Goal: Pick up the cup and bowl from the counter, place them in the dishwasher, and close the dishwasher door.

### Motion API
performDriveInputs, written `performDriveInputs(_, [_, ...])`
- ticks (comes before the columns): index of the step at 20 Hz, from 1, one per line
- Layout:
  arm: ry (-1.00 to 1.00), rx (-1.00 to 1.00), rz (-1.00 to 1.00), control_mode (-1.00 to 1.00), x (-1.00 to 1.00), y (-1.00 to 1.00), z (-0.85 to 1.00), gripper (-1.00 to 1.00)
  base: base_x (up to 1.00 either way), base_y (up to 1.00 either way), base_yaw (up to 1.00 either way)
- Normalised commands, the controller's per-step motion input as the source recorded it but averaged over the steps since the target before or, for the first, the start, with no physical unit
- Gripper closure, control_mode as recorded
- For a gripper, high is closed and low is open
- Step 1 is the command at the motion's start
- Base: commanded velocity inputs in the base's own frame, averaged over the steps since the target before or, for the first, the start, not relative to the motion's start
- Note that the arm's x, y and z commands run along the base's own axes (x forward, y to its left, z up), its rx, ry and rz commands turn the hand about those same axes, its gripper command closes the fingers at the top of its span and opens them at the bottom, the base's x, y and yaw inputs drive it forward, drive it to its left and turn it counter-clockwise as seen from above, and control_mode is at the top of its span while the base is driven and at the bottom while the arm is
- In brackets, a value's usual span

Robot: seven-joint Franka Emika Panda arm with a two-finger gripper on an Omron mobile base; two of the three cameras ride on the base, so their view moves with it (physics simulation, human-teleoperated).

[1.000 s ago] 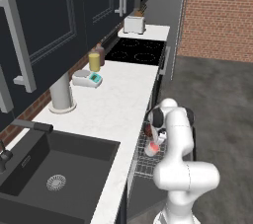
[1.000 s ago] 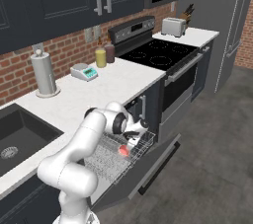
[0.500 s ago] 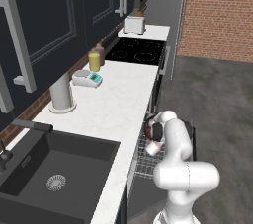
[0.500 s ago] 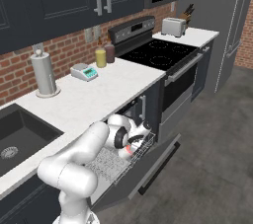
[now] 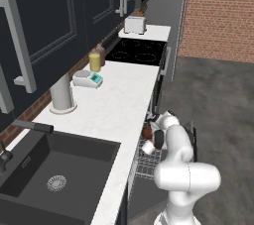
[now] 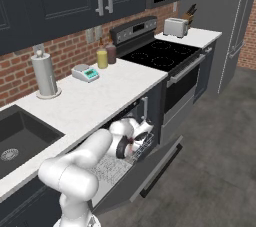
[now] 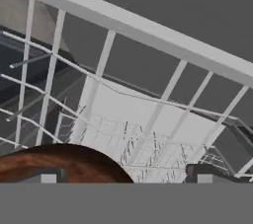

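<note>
My gripper (image 7: 126, 178) is down in the dishwasher's pulled-out wire rack (image 7: 148, 149), open, with its fingertips (image 7: 205, 176) far apart. The dark reddish-brown bowl (image 7: 64, 164) lies in the rack by the left fingertip, free of the jaws. From the left base view the gripper (image 5: 153, 136) hangs under the counter (image 5: 114, 105) edge, the bowl (image 5: 147, 131) beside it. A pale shape that looks like the cup (image 5: 148, 147) sits in the rack just below. The dishwasher door (image 6: 150, 171) hangs open in front of the gripper (image 6: 130, 143).
On the counter stand a grey scale (image 5: 88, 79), a yellow jar (image 5: 94, 62) and a paper towel holder (image 5: 61, 92). The dark sink (image 5: 54, 169) is near me; the black cooktop (image 5: 139, 50) and a toaster (image 5: 134, 24) lie farther along. Open floor lies right of the door.
The jaws have gone from shut to wide open. The hand has sunk lower into the rack over the last second.
</note>
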Motion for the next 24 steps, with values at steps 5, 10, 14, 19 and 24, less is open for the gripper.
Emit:
performDriveInputs(5, [-0.05, 0.0, 0.0, -1.0, -0.52, -0.01, 0.13, -1.0, 0.0, 0.0, 0.0])
performDriveInputs(10, [-0.23, 0.0, 0.0, -1.0, -0.68, 0.0, 0.39, -1.0, 0.0, 0.0, 0.0])
performDriveInputs(14, [-0.27, 0.0, -0.02, -1.0, -0.94, 0.0, 0.5, -1.0, 0.0, 0.0, 0.0])
performDriveInputs(19, [-0.41, 0.03, -0.06, -1.0, -1.0, 0.0, 0.13, -1.0, 0.0, 0.0, 0.0])
performDriveInputs(24, [-0.55, 0.01, -0.05, -1.0, -1.0, 0.07, -0.01, -1.0, 0.0, 0.0, 0.0])
